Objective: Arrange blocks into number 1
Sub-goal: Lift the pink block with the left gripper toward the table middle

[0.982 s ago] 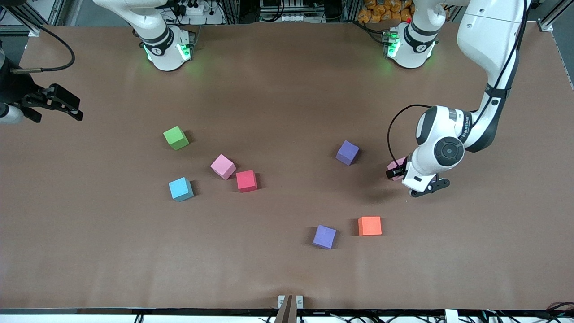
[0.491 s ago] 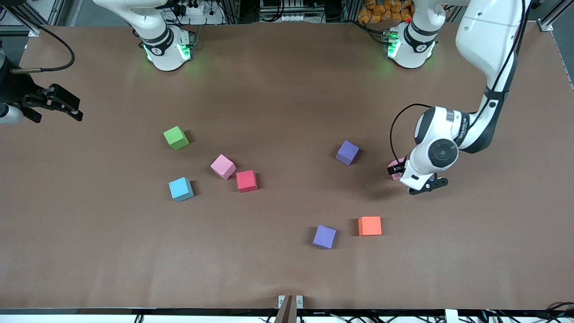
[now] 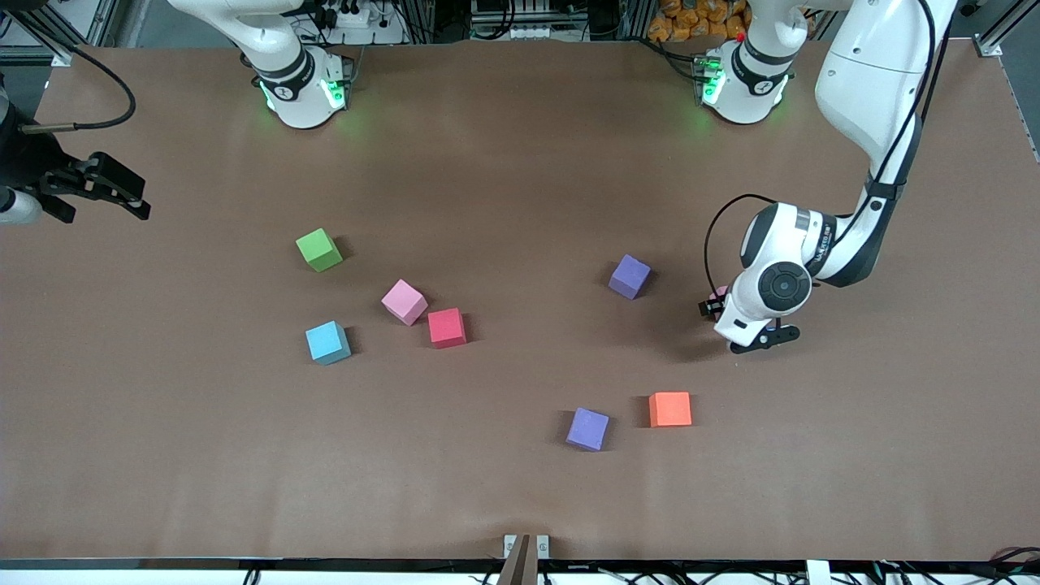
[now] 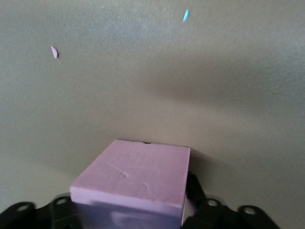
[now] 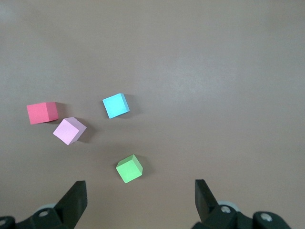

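Note:
My left gripper (image 3: 719, 307) is down at the table near the left arm's end, just starting to close around a pink block (image 4: 138, 176) between its jaws (image 4: 136, 206); only a sliver of that pink block (image 3: 720, 291) shows in the front view. A purple block (image 3: 630, 276) lies beside it. An orange block (image 3: 670, 409) and a second purple block (image 3: 587, 429) lie nearer the camera. Green (image 3: 318, 249), pink (image 3: 404, 301), red (image 3: 447, 327) and light blue (image 3: 327, 342) blocks sit toward the right arm's end. My right gripper (image 3: 106, 203) waits open (image 5: 139, 191) at that end.
The brown table (image 3: 504, 146) carries two tiny foam scraps, one pink (image 4: 55, 51) and one blue (image 4: 186, 15), near the block between my left jaws. A small metal bracket (image 3: 526, 546) sits at the table's edge nearest the camera.
The left wrist has sunk and shifted slightly toward the purple block, and its fingers have just begun to close around the pink block. The right arm has not moved.

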Robot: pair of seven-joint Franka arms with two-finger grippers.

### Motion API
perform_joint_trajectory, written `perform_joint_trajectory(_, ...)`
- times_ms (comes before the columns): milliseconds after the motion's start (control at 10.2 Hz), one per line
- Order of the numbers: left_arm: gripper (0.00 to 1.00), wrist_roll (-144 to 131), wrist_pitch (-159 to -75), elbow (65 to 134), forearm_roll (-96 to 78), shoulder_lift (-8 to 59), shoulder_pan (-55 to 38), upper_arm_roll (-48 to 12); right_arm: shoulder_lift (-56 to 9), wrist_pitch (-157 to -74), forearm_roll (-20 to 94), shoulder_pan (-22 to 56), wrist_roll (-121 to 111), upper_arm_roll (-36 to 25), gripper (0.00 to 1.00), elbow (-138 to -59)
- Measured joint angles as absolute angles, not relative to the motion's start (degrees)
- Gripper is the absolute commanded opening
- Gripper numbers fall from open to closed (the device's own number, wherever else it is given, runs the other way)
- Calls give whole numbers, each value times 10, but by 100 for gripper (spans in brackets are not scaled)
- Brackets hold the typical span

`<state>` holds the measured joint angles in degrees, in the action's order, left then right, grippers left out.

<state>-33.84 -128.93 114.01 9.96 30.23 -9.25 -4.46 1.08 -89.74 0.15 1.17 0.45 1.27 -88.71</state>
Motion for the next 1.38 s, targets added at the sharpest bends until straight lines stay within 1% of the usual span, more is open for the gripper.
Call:
perform_joint_trajectory(295,0,-338,-1287,1131,100,290,-106,-51,11,-898,2,12,4,14,100,-887)
perform_joint_trajectory(491,0,-340,-1256,1126,100,259,-133,-64,11,-898,2,12,4,15,100,-887)
perform_joint_trajectory(688,0,-373,-1209,1124,84,213,-140,-116,11,-898,2,12,4,15,100,-887)
perform_joint_trajectory(884,0,-452,-1196,1126,69,195,-145,-193,11,-901,2,12,4,15,100,-887)
perform_joint_trajectory(1081,0,-548,-1196,1132,67,209,-164,-265,11,-903,2,13,4,16,100,-887)
perform_joint_trajectory(1179,0,-593,-1199,1132,67,222,-189,-287,11,-904,2,13,4,16,100,-886)
perform_joint_trajectory(1375,0,-669,-1235,1132,58,244,-264,-297,11,-904,2,13,4,16,100,-886)
